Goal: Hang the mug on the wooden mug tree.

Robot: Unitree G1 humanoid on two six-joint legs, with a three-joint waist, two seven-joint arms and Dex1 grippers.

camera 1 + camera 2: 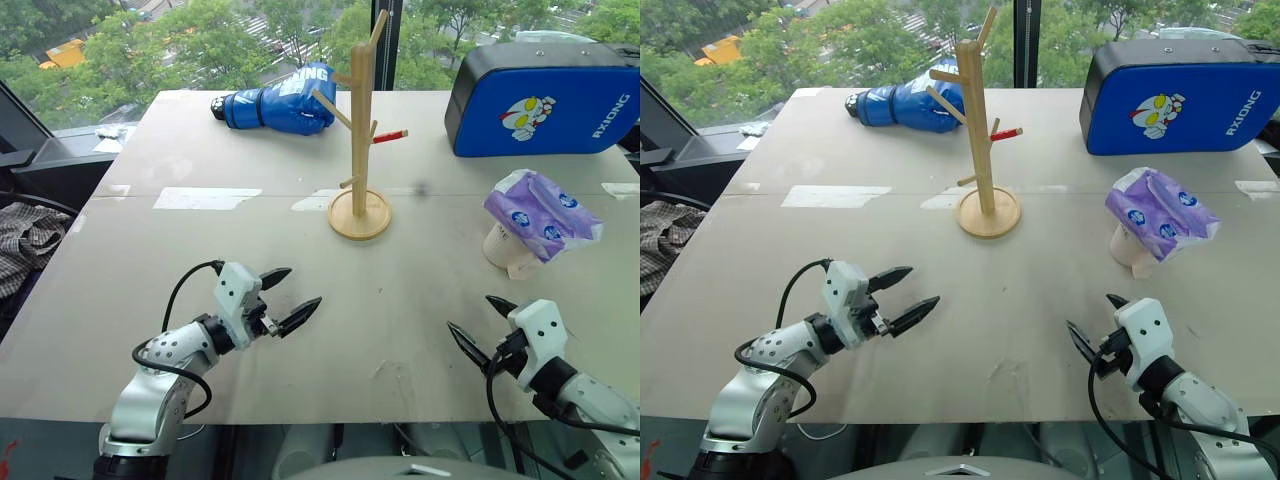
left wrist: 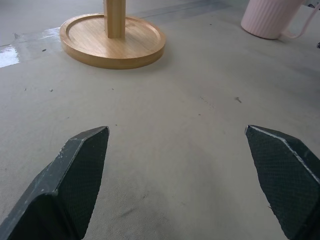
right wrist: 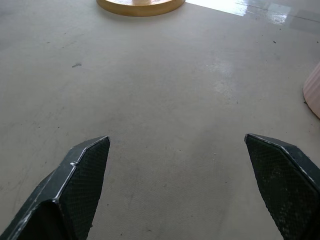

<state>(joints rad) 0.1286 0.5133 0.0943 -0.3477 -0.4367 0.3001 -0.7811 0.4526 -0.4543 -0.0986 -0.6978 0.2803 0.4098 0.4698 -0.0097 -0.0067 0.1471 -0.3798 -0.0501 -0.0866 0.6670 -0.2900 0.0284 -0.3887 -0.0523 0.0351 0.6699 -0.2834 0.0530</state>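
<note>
The mug is pale pink and stands at the right of the table, its top covered by a purple-and-white packet. In the left wrist view its ribbed wall and loop handle show, mug. The wooden mug tree stands upright at the table's middle on its round base, one peg red-tipped, all pegs bare. My left gripper is open over the near left of the table, aimed toward the tree's base. My right gripper is open near the front right, short of the mug, nothing between its fingers.
A blue boxing glove lies at the back, left of the tree. A blue padded shield leans at the back right. A checked cloth lies off the table's left edge. Bare tabletop spans between the two grippers.
</note>
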